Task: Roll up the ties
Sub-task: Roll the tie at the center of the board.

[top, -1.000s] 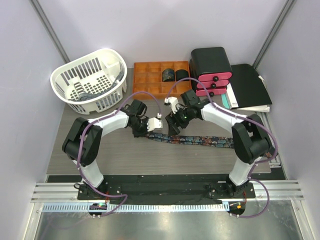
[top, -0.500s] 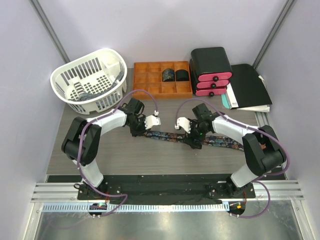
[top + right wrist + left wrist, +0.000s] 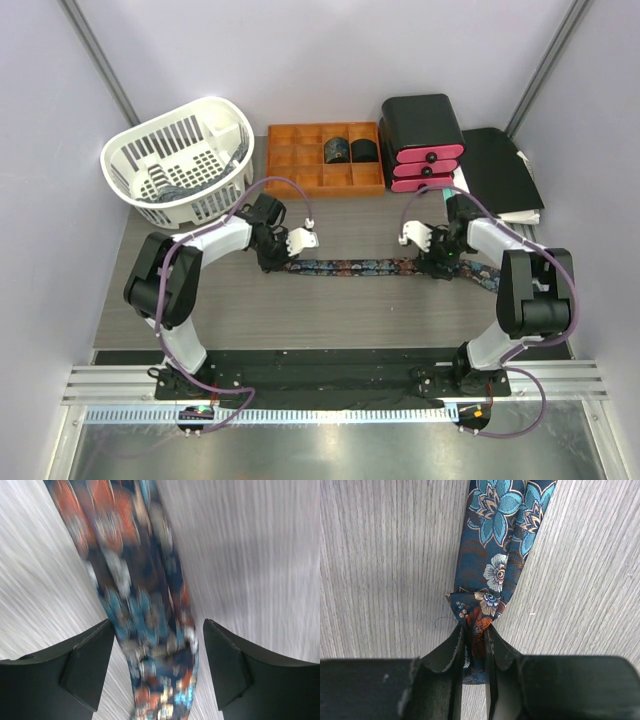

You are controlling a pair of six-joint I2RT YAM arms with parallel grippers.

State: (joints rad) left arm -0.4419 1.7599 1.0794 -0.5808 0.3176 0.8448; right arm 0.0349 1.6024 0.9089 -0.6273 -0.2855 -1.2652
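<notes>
I see my left arm [image 3: 215, 240] and right arm [image 3: 485, 235] built alike: white links between bulky black joints. Thin purple cables [image 3: 285, 184] loop along each arm. Both arms are bolted to a black base plate [image 3: 330, 378]. Up close, my fingers [image 3: 440, 675] are matte black wedges with scuffed edges.

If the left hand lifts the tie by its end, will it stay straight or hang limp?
Probably limp: the tie lies flat on the table, and its end folds where the left hand pinches it. Pushed, such thin fabric would likely wrinkle, not slide whole.
</notes>
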